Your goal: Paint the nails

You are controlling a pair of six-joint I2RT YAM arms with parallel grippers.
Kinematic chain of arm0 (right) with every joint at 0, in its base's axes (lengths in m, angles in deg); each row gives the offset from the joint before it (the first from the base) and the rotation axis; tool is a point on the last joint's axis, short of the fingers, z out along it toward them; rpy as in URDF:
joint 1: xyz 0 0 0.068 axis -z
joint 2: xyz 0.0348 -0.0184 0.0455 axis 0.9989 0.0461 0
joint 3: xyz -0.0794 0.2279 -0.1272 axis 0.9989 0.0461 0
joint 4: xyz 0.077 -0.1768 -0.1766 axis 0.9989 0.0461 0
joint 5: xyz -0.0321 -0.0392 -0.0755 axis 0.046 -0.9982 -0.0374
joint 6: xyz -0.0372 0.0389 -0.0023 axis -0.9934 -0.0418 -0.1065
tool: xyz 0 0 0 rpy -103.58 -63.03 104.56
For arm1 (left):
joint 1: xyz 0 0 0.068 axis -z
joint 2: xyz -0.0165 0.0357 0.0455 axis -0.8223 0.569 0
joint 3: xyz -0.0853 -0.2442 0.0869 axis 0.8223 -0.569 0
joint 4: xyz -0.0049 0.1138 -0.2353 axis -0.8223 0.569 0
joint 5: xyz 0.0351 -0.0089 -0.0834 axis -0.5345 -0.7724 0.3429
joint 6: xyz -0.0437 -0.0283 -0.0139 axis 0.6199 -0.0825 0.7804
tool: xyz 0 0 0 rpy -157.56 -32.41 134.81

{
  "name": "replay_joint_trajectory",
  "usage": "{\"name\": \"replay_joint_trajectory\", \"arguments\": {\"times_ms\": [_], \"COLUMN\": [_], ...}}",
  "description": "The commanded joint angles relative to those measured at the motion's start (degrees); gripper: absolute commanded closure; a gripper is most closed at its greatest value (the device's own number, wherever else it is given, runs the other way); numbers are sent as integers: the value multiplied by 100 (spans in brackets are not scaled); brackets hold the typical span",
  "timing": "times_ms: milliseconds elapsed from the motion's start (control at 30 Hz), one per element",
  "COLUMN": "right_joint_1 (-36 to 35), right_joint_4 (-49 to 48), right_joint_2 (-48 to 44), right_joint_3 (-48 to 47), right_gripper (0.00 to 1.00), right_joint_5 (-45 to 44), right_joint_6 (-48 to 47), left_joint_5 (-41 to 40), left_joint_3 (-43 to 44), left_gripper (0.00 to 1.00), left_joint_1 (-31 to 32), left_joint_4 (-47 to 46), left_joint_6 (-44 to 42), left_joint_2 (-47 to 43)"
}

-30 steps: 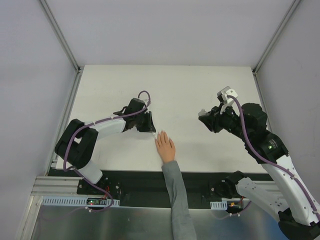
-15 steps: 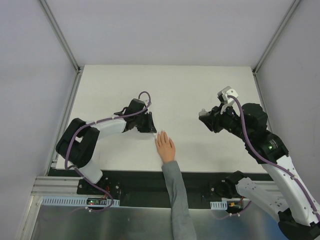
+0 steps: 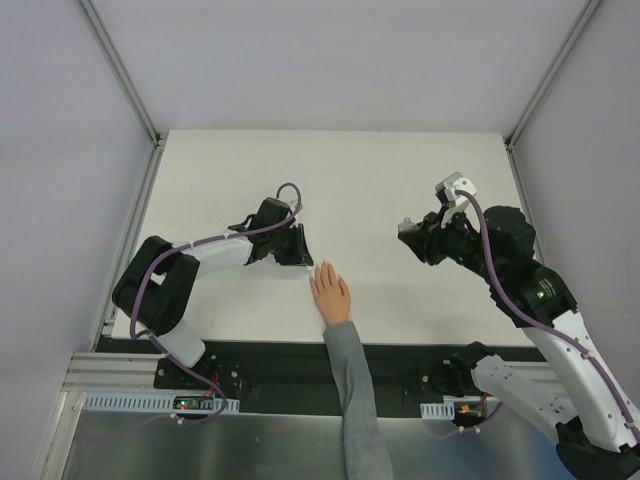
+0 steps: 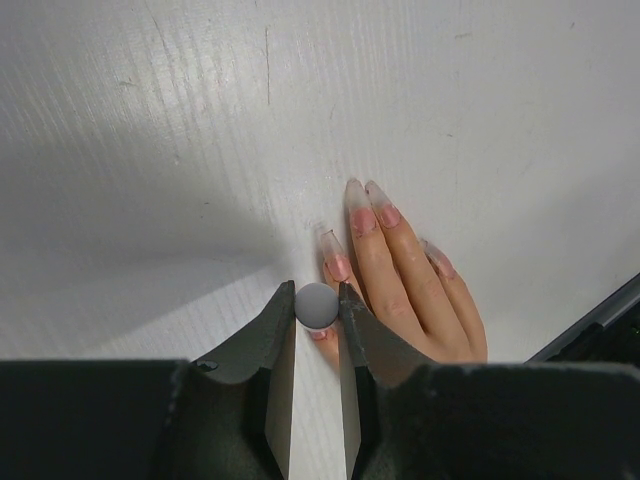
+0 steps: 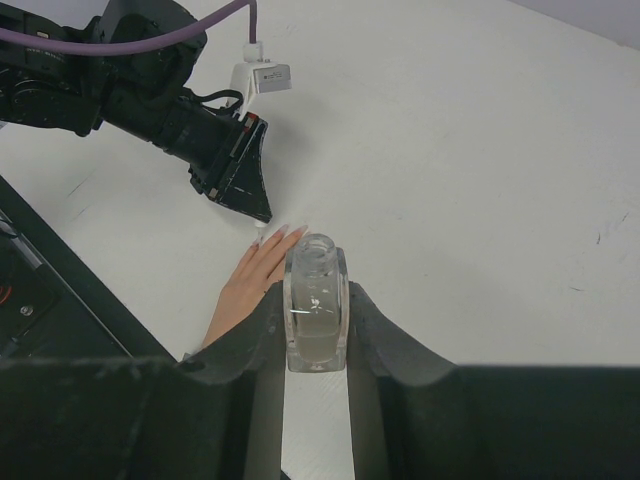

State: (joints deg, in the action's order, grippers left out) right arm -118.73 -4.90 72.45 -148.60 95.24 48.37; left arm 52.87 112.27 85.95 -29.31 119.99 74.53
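The peach-pink mannequin hand (image 3: 330,292) is lying flat on the white tabletop (image 3: 370,180) near its 6 o'clock edge. Its grey sleeve (image 3: 352,390) is running off toward 6 o'clock and its fingers are pointing to about 11 o'clock. The nails (image 4: 357,200) are showing long, translucent and pink-tinged in the left wrist view, all resting on the tabletop.

The left hand (image 4: 317,300) is sitting just at 10 o'clock of those fingertips in the top view. It is pinching narrowly on a small grey round piece (image 4: 317,306), with the nearest nails just at 1 o'clock of it and one nail partly hidden behind its fingers.

The right hand (image 5: 316,300) is waiting well apart, toward 2 o'clock of the mannequin hand. It is clamping a small clear bottle (image 5: 316,315) upright, with the bottle's open neck uppermost.
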Motion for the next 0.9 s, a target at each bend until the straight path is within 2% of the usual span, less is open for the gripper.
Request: {"name": "replay_joint_trajectory", "arguments": {"times_ms": [0,867], "right_joint_1": [26,53], "right_joint_4": [-164,-181], "right_joint_2": [-22,31], "right_joint_3": [-45,-62], "right_gripper": [99,100], "right_joint_5": [25,78], "right_joint_6": [-30,58], "left_joint_5": [2,-24], "left_joint_3": [5,110], "left_gripper": [100,100], "left_joint_1": [-92,-128], "left_joint_4": [-125,-125], "left_joint_6": [12,-103], "left_joint_2": [22,84]}}
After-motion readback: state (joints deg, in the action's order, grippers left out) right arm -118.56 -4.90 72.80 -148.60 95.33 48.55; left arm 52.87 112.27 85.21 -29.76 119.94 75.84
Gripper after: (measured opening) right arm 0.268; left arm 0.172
